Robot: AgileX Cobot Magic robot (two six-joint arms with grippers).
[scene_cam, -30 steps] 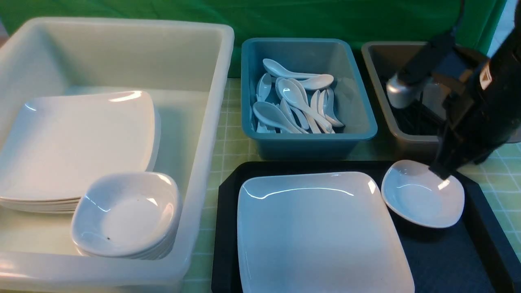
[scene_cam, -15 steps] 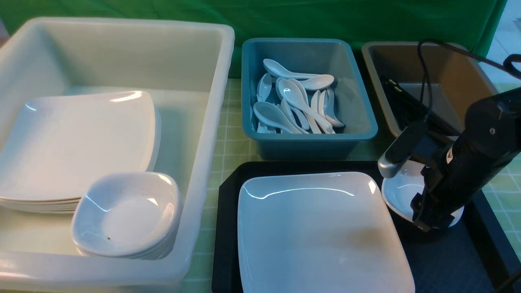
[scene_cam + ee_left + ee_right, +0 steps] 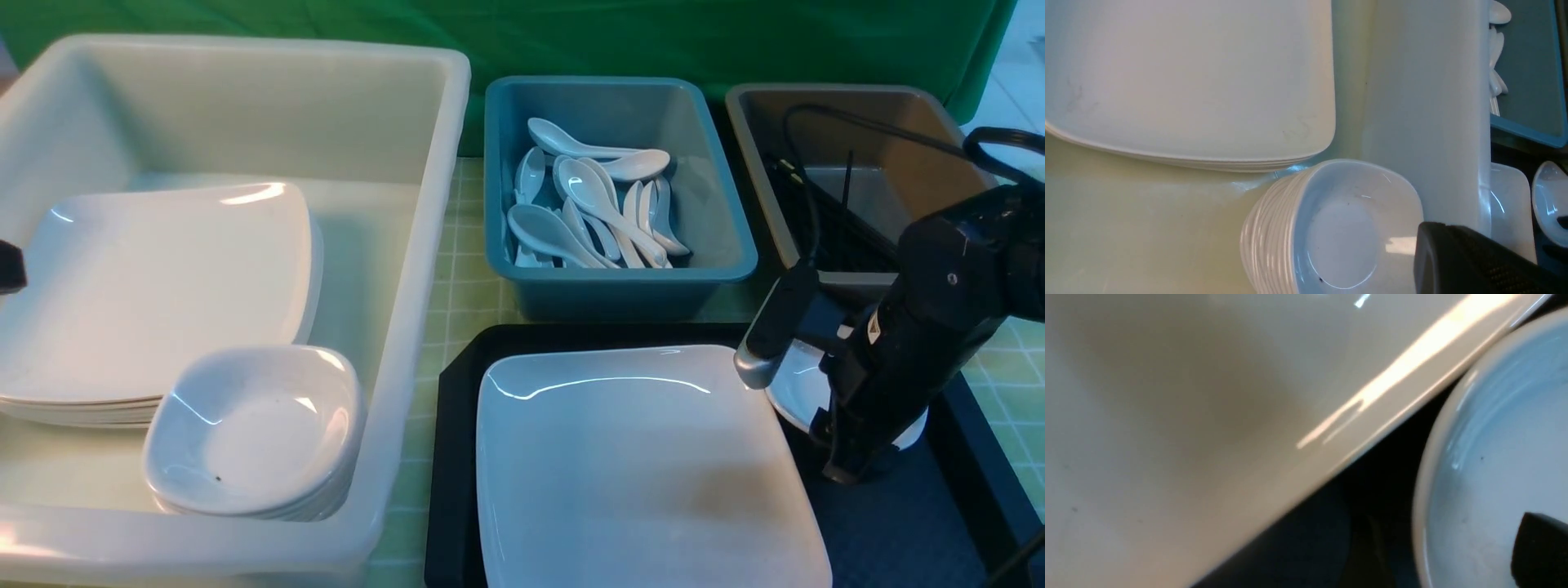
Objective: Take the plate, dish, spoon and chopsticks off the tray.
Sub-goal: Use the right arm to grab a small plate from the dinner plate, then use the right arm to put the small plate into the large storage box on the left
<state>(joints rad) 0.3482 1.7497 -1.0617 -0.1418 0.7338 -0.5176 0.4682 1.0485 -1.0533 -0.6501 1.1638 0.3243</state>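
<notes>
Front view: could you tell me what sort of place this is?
Probably a staged dish-sorting station rather than a real kitchen: a white bin of stacked plates, a blue bin of soup spoons, and a green backdrop behind.

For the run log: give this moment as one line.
right pincer: tip in dish, grip unclear | dish: on tray, beside plate | plate: on tray

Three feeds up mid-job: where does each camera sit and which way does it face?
Front: between the arms, facing forward over the tray toward the blue bin; the right arm shows.
Left wrist: on the left arm, looking down into the white bin at stacked dishes; a black finger shows.
Right wrist: on the right arm, close over the plate and small dish; a fingertip shows.
Shared: all three show that plate and dish.
</notes>
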